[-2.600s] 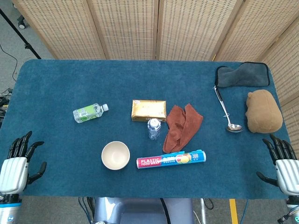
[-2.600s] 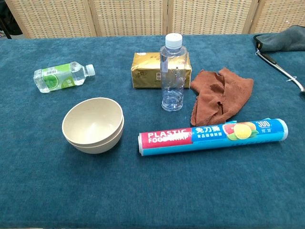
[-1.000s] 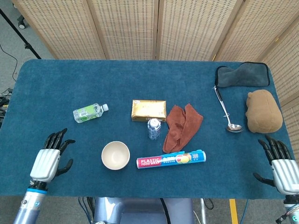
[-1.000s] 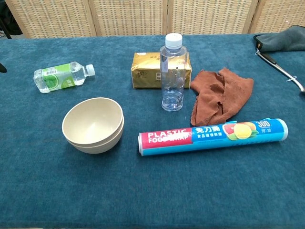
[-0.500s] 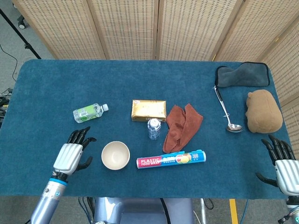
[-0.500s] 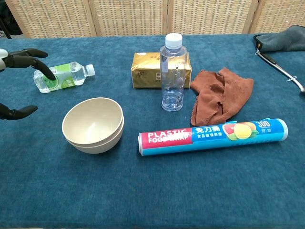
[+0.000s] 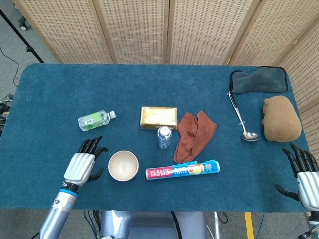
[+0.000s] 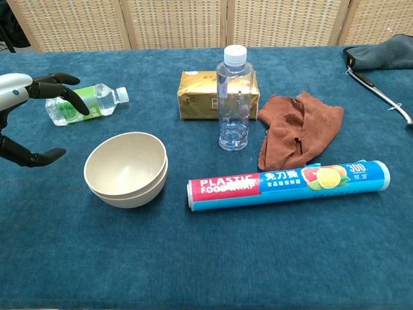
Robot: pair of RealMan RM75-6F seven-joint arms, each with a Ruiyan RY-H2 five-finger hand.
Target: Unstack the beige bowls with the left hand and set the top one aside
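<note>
Two beige bowls (image 8: 126, 169) sat nested, one inside the other, on the blue surface (image 7: 55, 99) near its front edge, left of centre. Nothing had been lifted, so the whole unstacking remained. The left hand (image 7: 82, 165) hovered just left of the stack, fingers (image 8: 62, 84) spread and empty, not touching the rim. The right hand (image 7: 304, 176) rested at the near right corner, also open and empty.

Just beyond the left hand (image 7: 82, 166) lies a green-labelled bottle (image 7: 94, 120), and further to its right stand a gold packet (image 7: 158, 117), clear bottle (image 7: 164, 137), rust cloth (image 7: 195, 136) and plastic-wrap box (image 7: 182, 171).
</note>
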